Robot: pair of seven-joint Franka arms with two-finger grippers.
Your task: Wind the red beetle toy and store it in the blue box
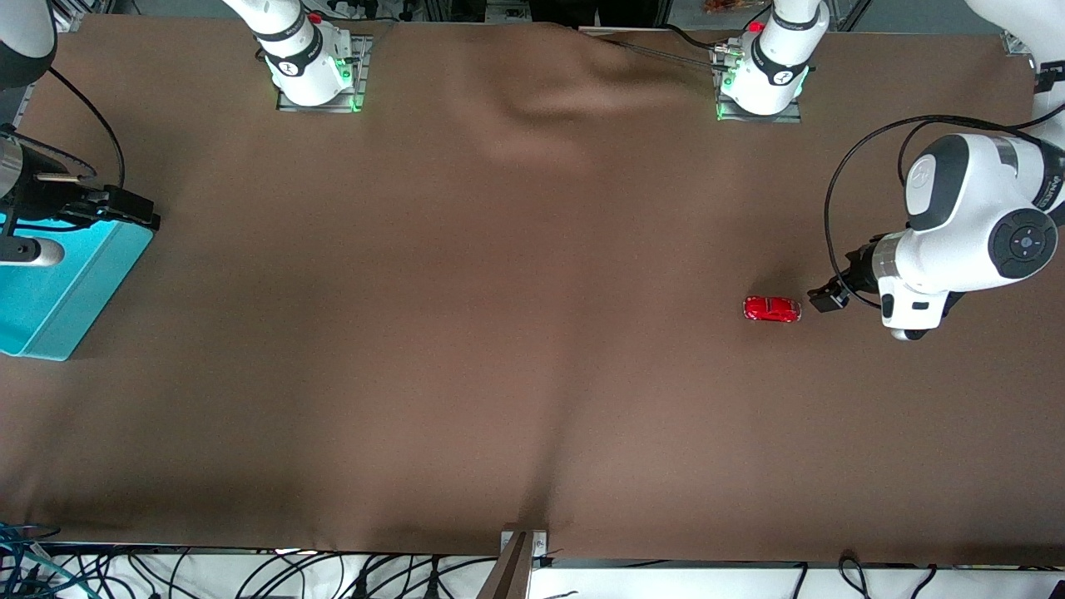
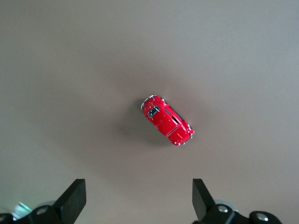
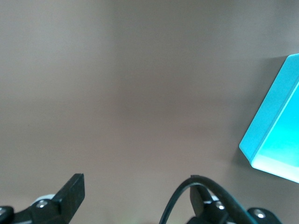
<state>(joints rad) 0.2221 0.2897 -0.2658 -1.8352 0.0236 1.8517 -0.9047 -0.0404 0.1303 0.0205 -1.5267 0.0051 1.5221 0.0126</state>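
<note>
The red beetle toy [image 1: 772, 309] sits on its wheels on the brown table [image 1: 499, 333], toward the left arm's end and well apart from the blue box [image 1: 50, 291], which lies at the right arm's end with its open side up. The left gripper [image 1: 825, 298] hangs well above the table near the toy, not touching it. In the left wrist view the left gripper [image 2: 139, 196] has its jaws spread wide and holding nothing, and the toy [image 2: 167, 120] lies on the bare cloth ahead of them, set at a slant to the line between the fingertips. The right gripper [image 3: 135, 193] is over the table by the box, its jaws likewise wide apart and empty, with a black cable [image 3: 205, 196] looping across one finger; a corner of the box [image 3: 275, 135] shows at the edge of the right wrist view.
</note>
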